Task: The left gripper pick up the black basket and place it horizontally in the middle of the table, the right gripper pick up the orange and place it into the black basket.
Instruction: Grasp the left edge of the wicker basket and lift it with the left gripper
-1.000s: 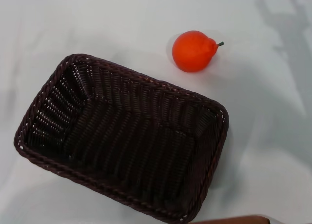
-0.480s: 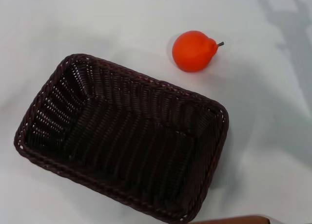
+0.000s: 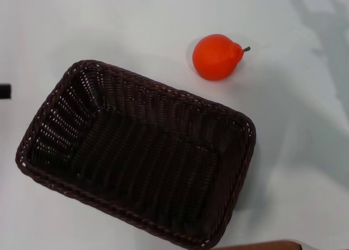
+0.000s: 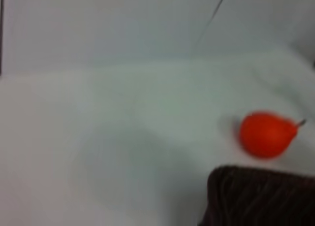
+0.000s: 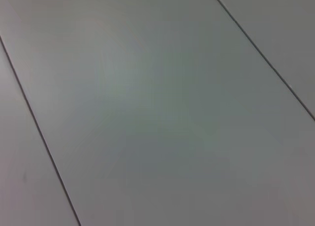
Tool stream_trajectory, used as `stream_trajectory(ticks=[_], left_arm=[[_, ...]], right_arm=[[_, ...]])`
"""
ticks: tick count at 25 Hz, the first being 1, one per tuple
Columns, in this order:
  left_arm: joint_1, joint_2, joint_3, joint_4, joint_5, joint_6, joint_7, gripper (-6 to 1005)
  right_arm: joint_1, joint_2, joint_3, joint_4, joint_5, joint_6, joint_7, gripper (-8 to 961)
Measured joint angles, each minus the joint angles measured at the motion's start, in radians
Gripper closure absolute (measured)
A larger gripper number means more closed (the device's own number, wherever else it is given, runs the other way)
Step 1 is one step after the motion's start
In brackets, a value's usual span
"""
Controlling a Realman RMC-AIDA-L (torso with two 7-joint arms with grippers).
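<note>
The black basket (image 3: 136, 154) lies empty on the white table (image 3: 136, 26), skewed, with its long side running from upper left to lower right. The orange (image 3: 217, 56) sits on the table just beyond the basket's far right side, apart from it, stem to the right. My left gripper (image 3: 4, 91) shows only as a small black bar at the left edge, left of the basket and clear of it. The left wrist view shows the orange (image 4: 267, 134) and a corner of the basket (image 4: 261, 196). My right gripper is out of view.
A brown edge (image 3: 262, 244) shows at the bottom, near the basket's near right corner. The right wrist view shows only grey panels with thin dark seams (image 5: 39, 132). Bare table lies to the left, far side and right of the basket.
A black bar of my left gripper has come into view at the left edge. The basket and the orange have not moved.
</note>
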Motion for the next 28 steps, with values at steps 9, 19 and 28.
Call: stream_trajectory(ticks=[9, 19, 28], left_arm=[[-0.044, -0.082, 0.127, -0.092, 0.172, -0.03, -0.07, 333], [-0.02, -0.102, 0.274, -0.092, 0.221, 0.069, -0.115, 348], [-0.011, -0.101, 0.367, -0.007, 0.227, 0.149, -0.117, 361]], right_arm=[[0.005, 0.0, -0.013, 0.001, 0.0, 0.001, 0.001, 9], [0.008, 0.002, -0.019, 0.001, 0.001, -0.01, -0.001, 10], [0.003, 0.002, -0.019, 0.001, 0.001, -0.011, 0.0, 10]])
